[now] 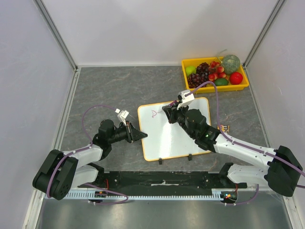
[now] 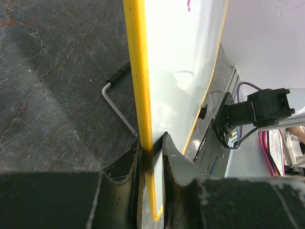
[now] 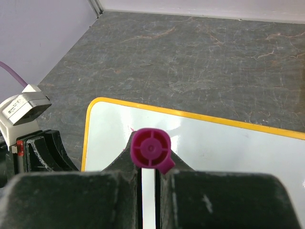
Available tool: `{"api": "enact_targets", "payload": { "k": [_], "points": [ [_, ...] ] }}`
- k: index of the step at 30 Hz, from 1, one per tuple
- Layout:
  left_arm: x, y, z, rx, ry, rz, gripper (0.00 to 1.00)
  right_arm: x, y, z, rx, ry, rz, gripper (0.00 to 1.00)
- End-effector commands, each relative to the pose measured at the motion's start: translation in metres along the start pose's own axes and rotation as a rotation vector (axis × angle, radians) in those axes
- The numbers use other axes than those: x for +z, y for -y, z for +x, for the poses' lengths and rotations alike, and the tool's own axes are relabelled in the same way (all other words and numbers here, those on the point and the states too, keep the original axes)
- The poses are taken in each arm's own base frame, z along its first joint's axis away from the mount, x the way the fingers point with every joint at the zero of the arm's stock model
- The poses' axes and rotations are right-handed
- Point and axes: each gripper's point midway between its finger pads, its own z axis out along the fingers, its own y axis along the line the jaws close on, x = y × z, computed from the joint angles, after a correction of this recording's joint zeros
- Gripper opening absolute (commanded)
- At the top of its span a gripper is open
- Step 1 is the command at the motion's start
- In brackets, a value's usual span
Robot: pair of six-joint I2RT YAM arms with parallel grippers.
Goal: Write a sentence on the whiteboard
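On the grey, marble-veined table (image 1: 109,86) the whiteboard (image 1: 162,138) stands propped up at a slant in the middle, slightly skewed. It's a glossy white rectangle with rounded corners and a thin orange-yellow frame, and two small black feet (image 1: 161,161) sit on its near edge. My left gripper (image 1: 143,135) is clamped on the board's left edge. From the left wrist cam I can see the chunky black fingers pinching the frame from both sides. My right gripper (image 1: 167,112) sits over the far left part of the board, closed tight on a purple marker (image 3: 151,150). The right wrist cam looks forward along the marker at its round end, sticking out between the fingers. There's a small purple squiggle (image 1: 153,113) near the board's far left corner, just beside that gripper. A thin bent metal rod behind the board is the leg of its stand. Over in the far right corner is a yellow plastic tray (image 1: 215,89) piled with shiny fruit, well apart from the board.
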Motion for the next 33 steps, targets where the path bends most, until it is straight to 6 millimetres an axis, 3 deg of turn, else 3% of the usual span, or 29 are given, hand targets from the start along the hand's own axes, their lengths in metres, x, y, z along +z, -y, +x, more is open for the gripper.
{"api": "enact_targets", "payload": {
  "k": [1,22,33],
  "points": [
    [0.0,-0.018,0.008,0.04,-0.023,-0.071,0.02,0.006,-0.001,-0.022,0.019,0.059,0.009,0.0],
    [0.0,-0.018,0.008,0.044,-0.022,-0.07,0.02,-0.007,0.016,0.012,0.014,-0.018,0.033,0.0],
    [0.0,-0.018,0.007,0.043,-0.021,-0.071,0.02,-0.011,0.016,0.03,0.03,-0.058,0.01,0.0]
  ]
}}
